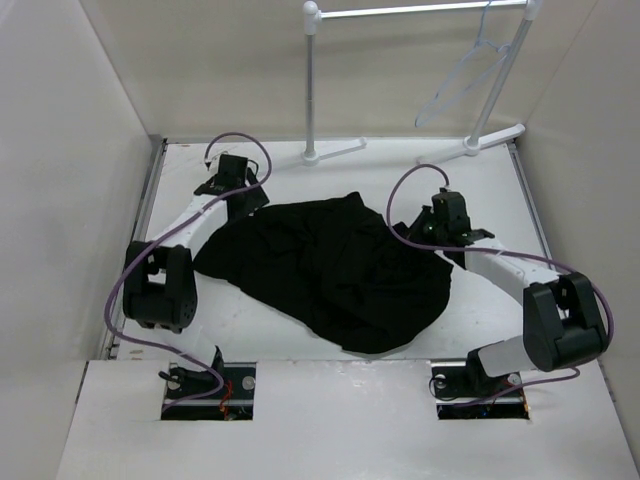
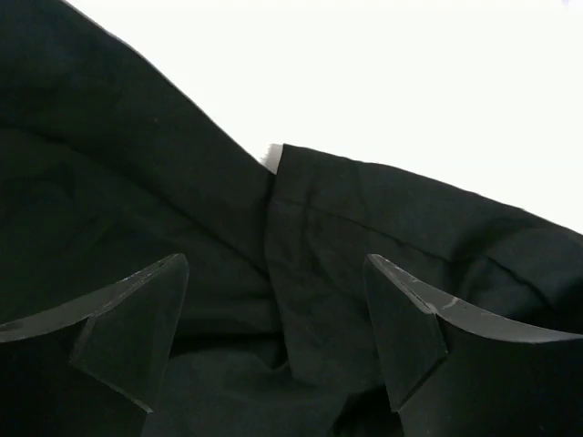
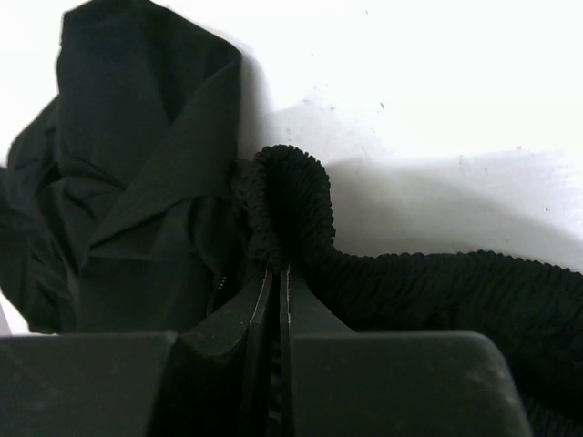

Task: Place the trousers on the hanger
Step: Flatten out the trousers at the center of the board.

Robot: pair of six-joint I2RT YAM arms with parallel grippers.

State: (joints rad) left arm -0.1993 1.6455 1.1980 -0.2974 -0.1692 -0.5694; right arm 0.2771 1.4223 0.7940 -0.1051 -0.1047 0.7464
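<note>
The black trousers (image 1: 330, 270) lie in a crumpled heap in the middle of the white table. My left gripper (image 1: 243, 198) is at the heap's far left edge. In the left wrist view it (image 2: 273, 319) stands open just over a folded hem of the trousers (image 2: 346, 237), with nothing pinched. My right gripper (image 1: 428, 233) is at the heap's right edge. In the right wrist view it (image 3: 273, 266) is shut on a raised fold of the ribbed elastic waistband (image 3: 291, 196). The pale hanger (image 1: 465, 75) hangs from the rack's bar at the back right.
A white garment rack (image 1: 312, 80) stands at the back of the table, its feet (image 1: 335, 152) on the far edge and a slanted pole (image 1: 505, 75) on the right. White walls enclose the table on three sides. Purple cables loop off both arms.
</note>
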